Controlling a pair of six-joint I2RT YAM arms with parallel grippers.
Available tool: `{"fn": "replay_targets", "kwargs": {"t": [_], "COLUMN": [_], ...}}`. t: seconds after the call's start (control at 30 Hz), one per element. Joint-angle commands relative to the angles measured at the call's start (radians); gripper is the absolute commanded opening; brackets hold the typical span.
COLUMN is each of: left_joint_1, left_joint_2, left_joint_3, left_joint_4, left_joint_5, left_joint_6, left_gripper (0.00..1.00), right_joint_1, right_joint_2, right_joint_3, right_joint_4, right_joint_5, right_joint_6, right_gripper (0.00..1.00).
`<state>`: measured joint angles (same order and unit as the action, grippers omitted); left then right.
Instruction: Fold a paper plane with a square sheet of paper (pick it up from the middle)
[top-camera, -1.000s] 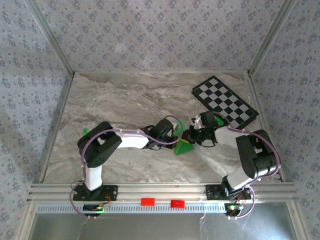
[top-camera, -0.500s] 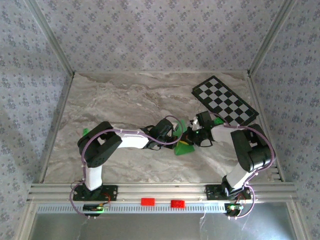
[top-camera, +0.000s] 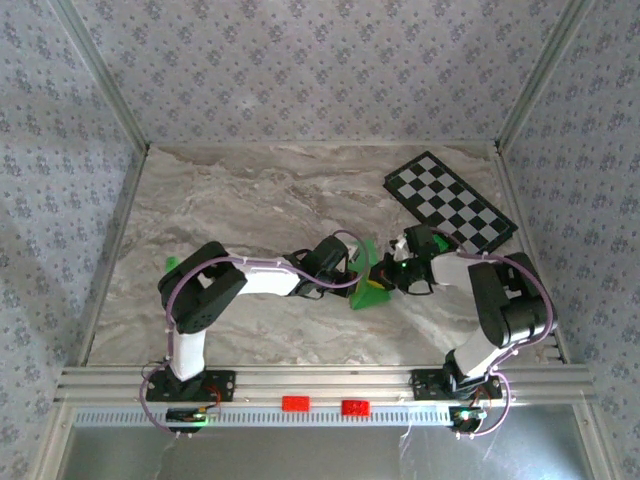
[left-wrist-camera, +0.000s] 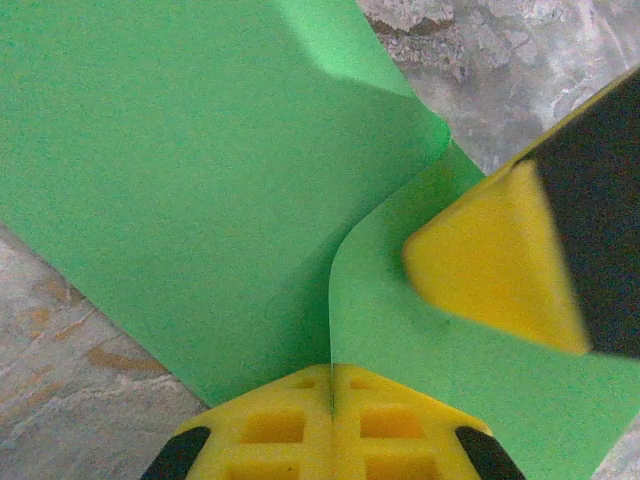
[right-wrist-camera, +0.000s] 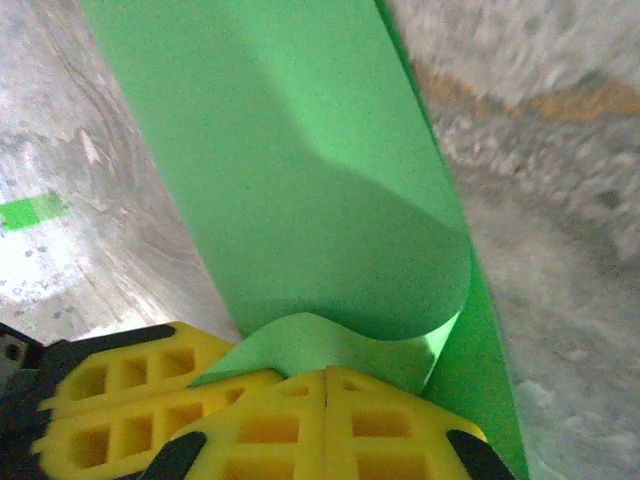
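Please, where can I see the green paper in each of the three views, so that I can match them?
Top external: paper near the table's middle, between the two arms' tips.
Left wrist: spreads from upper left to lower right, pinched in the left fingers at the bottom edge.
Right wrist: a curled band from top to bottom, under the right fingers.
Shared landmark: the grey marble table under the paper.

A: Enclosure?
B: Three walls (top-camera: 320, 70), grey-blue wallpaper, small floral print. Aluminium posts (top-camera: 100, 75) run up from both far corners.
A: Surface?
B: Table (top-camera: 230, 190), grey-beige marble pattern, evenly lit, soft and diffuse. Black-and-white checkered board (top-camera: 450, 203) at the far right corner, lying skewed. Aluminium rail (top-camera: 320, 383) along the near edge, with two red tabs (top-camera: 295, 403) just below it.
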<state>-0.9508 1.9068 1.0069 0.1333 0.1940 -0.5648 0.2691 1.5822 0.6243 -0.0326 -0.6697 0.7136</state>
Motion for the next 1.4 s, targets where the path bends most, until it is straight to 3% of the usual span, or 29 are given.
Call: {"fn": "replay_targets", "kwargs": {"t": [0.0, 0.33, 0.6, 0.8, 1.1, 1.37], "left_joint_1": [0.003, 0.003, 0.003, 0.003, 0.003, 0.003], "left_joint_2": [0.035, 0.036, 0.038, 0.044, 0.047, 0.047], "left_joint_3": [0.009, 0.011, 0.013, 0.015, 0.010, 0.014], "left_joint_4": [-0.079, -0.089, -0.105, -0.105, -0.103, -0.106], "left_joint_5": [0.000, 0.005, 0.005, 0.007, 0.012, 0.011], "left_joint_6": [0.020, 0.023, 0.028, 0.028, 0.026, 0.027], "left_gripper": [0.00, 0.00, 0.00, 0.00, 0.00, 0.00], "right_joint_1": [-0.016, -0.049, -0.103, -0.157, -0.179, -0.135], "right_joint_2": [-0.024, 0.070, 0.018, 0.089, -0.008, -0.082], "right_joint_3": [0.049, -0.042, -0.001, -0.024, -0.023, 0.005], "right_joint_4": [-0.042, 0.010, -0.023, 0.009, 0.005, -0.011], "right_joint_5": [-0.009, 0.070, 0.039, 0.034, 0.101, 0.029], "right_joint_6": [-0.032, -0.057, -0.075, -0.111, -0.110, -0.108], "right_gripper": [0.00, 0.00, 0.00, 0.00, 0.00, 0.00]}}
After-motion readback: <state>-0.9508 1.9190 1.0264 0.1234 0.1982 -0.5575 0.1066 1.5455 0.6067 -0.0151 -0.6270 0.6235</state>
